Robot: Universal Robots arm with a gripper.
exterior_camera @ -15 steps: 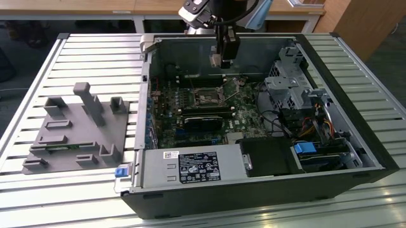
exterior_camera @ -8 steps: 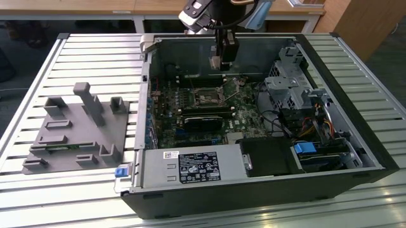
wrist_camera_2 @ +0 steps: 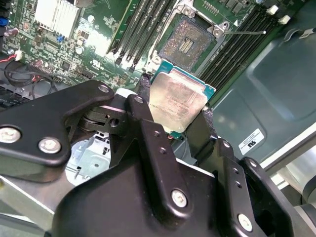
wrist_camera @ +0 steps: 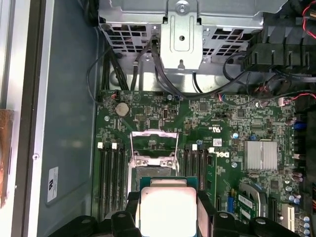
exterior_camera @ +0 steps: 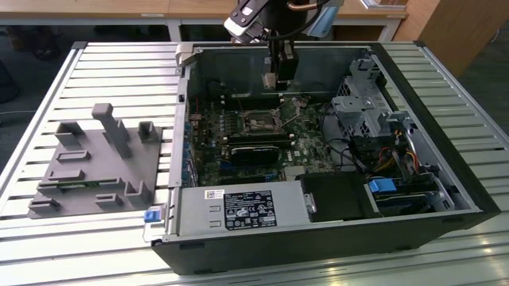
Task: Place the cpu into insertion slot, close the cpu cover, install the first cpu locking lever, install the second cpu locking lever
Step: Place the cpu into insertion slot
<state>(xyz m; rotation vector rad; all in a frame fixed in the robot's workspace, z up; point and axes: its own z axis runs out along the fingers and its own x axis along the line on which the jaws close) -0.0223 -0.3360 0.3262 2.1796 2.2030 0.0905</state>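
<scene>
Gripping: the gripper (wrist_camera_2: 175,103) is clamping the cpu (wrist_camera_2: 178,98) by two opposite edges between its black fingers (wrist_camera_2: 202,131), with the silvery metal top facing the wrist cameras.
Cpu position: the chip is hanging in the air over the motherboard (wrist_camera: 222,118), close to the insertion slot (wrist_camera_2: 190,42) but not touching it and not seated in it.
Insertion slot: the square socket is lying uncovered, its dark centre showing, in the middle of the board in the exterior view.
Cpu cover: the thin metal frame (wrist_camera: 154,146) is standing raised off the slot along one edge in the first wrist view.
Memory slots: long narrow black slots (wrist_camera_2: 133,29) are running along both sides of the socket.
Case: a black computer case (exterior_camera: 469,185) is lying on its side with the side panel off, showing the green board, cables and a labelled power supply (exterior_camera: 238,208).
Surface: the case is resting on a slatted metal table (exterior_camera: 119,65); a grey holder block (exterior_camera: 95,161) is sitting at the exterior view's left, well apart from the gripper.
Room: wooden desks (exterior_camera: 453,30) are standing behind the table.
Arm pose: the arm is reaching in from the top of the exterior view, with the gripper pointing straight down into the case.
</scene>
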